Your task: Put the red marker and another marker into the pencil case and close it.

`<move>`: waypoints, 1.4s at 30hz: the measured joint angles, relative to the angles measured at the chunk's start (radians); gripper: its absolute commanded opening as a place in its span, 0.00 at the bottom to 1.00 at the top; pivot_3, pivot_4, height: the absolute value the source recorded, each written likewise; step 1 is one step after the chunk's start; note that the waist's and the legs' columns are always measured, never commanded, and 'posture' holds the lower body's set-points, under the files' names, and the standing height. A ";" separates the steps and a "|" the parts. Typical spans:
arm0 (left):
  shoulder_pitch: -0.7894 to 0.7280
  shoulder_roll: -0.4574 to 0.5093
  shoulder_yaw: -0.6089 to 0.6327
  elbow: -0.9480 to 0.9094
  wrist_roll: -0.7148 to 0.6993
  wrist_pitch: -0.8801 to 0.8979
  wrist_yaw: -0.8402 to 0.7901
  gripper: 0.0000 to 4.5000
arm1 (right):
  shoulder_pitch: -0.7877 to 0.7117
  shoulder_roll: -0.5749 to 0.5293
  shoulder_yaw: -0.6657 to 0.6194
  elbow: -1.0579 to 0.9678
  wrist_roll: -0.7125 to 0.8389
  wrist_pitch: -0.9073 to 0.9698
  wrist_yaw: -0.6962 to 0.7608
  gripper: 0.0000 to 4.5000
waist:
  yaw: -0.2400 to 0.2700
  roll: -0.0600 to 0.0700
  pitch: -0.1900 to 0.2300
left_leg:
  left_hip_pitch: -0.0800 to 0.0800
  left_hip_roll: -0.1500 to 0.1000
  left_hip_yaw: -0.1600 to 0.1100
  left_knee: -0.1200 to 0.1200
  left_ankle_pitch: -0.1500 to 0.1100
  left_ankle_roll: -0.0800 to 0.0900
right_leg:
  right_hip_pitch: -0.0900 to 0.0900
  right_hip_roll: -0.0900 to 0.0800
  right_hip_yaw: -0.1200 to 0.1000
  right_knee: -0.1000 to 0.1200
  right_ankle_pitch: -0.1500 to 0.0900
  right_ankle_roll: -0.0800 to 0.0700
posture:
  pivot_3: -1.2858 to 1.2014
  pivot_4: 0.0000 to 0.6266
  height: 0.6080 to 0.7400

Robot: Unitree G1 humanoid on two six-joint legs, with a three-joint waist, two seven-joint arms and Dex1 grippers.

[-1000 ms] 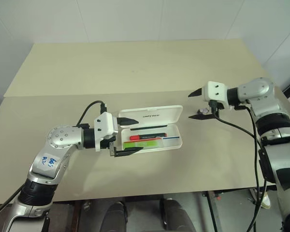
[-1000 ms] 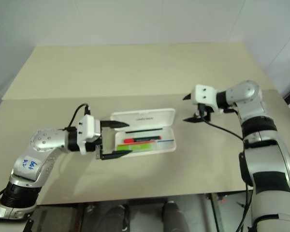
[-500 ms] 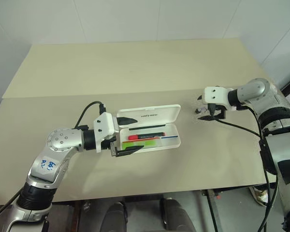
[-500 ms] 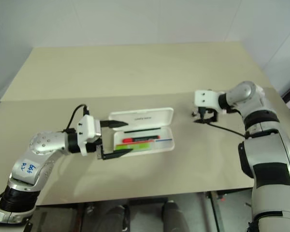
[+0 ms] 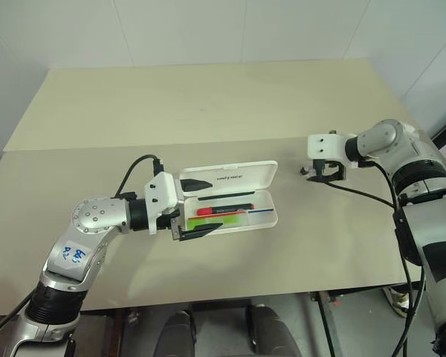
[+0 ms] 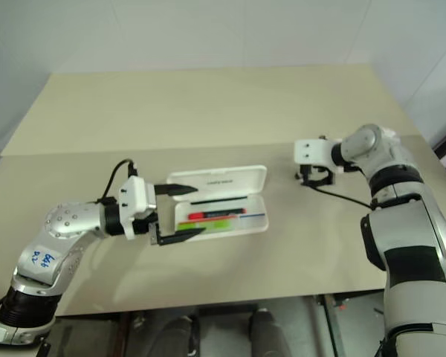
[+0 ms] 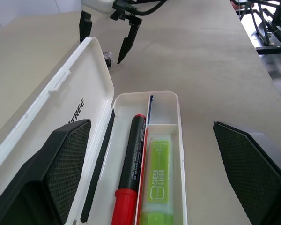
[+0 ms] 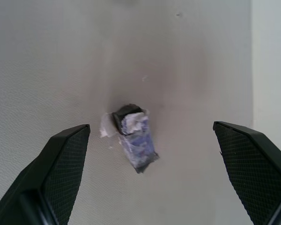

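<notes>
Pencil case (image 5: 230, 195) lies open between the spread left gripper (image 5: 197, 208) fingers.

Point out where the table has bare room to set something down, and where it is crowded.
Free: the table behind the pencil case, and the front strip before it. Crowded: the case's left end, straddled by the left gripper, and the spot beyond its right end, where the right gripper hangs over a small wrapped object.

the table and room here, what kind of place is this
Probably a robot test or lab workspace, not a home desk: a bare beige table against plain white walls, with little on it beyond an open pencil case.
</notes>
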 measured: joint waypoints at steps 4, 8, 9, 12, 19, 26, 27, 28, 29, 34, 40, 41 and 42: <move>0.005 0.003 0.004 -0.010 -0.001 0.003 0.000 1.00 | -0.004 0.013 0.000 0.007 -0.010 0.005 0.004 0.99 | -0.001 0.000 0.000 | 0.000 0.000 0.000 0.000 0.000 0.000 | 0.000 0.000 0.000 0.000 0.000 0.000 | 0.52 0.24 1.00; 0.020 0.009 0.014 -0.033 -0.001 0.008 0.002 1.00 | -0.010 0.018 0.000 0.008 -0.018 0.021 0.029 0.99 | -0.001 0.000 0.000 | 0.000 0.000 0.000 0.000 0.000 0.000 | 0.000 0.000 0.000 0.001 0.000 0.000 | 0.52 0.24 1.00; 0.024 0.009 0.015 -0.038 -0.003 0.008 0.002 1.00 | -0.011 0.018 0.000 0.008 -0.018 0.023 0.037 0.99 | -0.001 0.000 0.000 | 0.000 0.000 0.000 0.000 0.000 0.000 | 0.000 0.000 0.000 0.001 0.000 0.000 | 0.52 0.24 1.00; 0.033 0.009 0.024 -0.042 -0.012 0.018 0.005 1.00 | -0.011 0.018 0.005 0.009 -0.026 0.031 0.054 0.85 | -0.001 0.000 0.000 | 0.000 0.000 0.000 0.000 0.000 0.000 | 0.000 0.000 0.000 0.001 0.000 0.000 | 0.52 0.24 1.00; 0.040 0.017 0.041 -0.080 -0.025 0.037 0.019 1.00 | -0.014 0.021 0.031 0.010 -0.037 0.041 0.102 0.28 | 0.002 0.000 0.000 | 0.001 0.000 -0.001 0.003 0.001 -0.002 | 0.001 0.000 0.000 0.004 0.000 0.000 | 0.52 0.24 1.00; 0.047 0.019 0.043 -0.086 -0.027 0.043 0.028 1.00 | -0.017 0.021 0.035 0.007 -0.048 0.022 0.111 0.05 | 0.002 0.000 0.000 | 0.002 0.000 -0.002 0.002 0.001 -0.002 | 0.001 0.000 0.000 0.005 0.000 0.000 | 0.52 0.24 1.00; 0.047 0.019 0.043 -0.088 -0.027 0.044 0.030 1.00 | -0.017 0.021 0.036 0.007 -0.050 0.019 0.109 0.05 | 0.002 0.000 0.000 | 0.002 0.000 -0.002 0.002 0.001 -0.002 | 0.001 0.000 0.000 0.005 0.000 0.000 | 0.52 0.24 1.00; 0.049 0.019 0.043 -0.092 -0.027 0.045 0.032 1.00 | -0.017 0.021 0.038 0.007 -0.052 0.016 0.105 0.05 | 0.002 0.000 0.000 | 0.002 0.000 -0.002 0.002 0.001 -0.002 | 0.001 0.000 0.000 0.005 0.000 0.000 | 0.52 0.24 1.00; 0.051 0.019 0.043 -0.096 -0.027 0.045 0.032 1.00 | -0.017 0.021 0.040 0.007 -0.054 0.014 0.102 0.05 | 0.002 0.000 0.000 | 0.002 0.000 -0.002 0.002 0.002 -0.002 | 0.001 0.000 0.000 0.005 0.000 0.000 | 0.52 0.24 1.00; 0.050 0.019 0.043 -0.099 -0.027 0.049 0.032 1.00 | -0.017 0.021 0.052 0.006 -0.063 -0.003 0.093 0.05 | 0.003 0.000 0.000 | 0.002 0.000 -0.002 0.002 0.002 -0.003 | 0.002 0.000 0.000 0.006 0.000 0.000 | 0.52 0.24 1.00; 0.048 0.019 0.043 -0.098 -0.028 0.051 0.031 1.00 | -0.028 0.018 0.033 0.007 -0.048 -0.007 0.153 0.05 | 0.002 0.000 0.000 | 0.002 0.000 -0.002 0.001 0.002 -0.003 | 0.001 0.000 0.000 0.005 0.000 0.000 | 0.52 0.24 1.00; 0.048 0.019 0.042 -0.098 -0.028 0.050 0.029 1.00 | -0.030 0.017 0.032 0.007 -0.047 -0.009 0.174 0.05 | 0.002 0.000 0.000 | 0.002 0.000 -0.002 0.001 0.002 -0.003 | 0.001 0.000 0.000 0.005 0.000 0.000 | 0.52 0.24 1.00; 0.048 0.019 0.040 -0.097 -0.028 0.050 0.025 1.00 | -0.031 0.013 0.031 0.007 -0.046 -0.016 0.191 0.05 | 0.002 0.000 0.000 | 0.002 0.000 -0.002 0.000 0.002 -0.003 | 0.001 0.000 0.000 0.005 0.000 0.000 | 0.52 0.24 1.00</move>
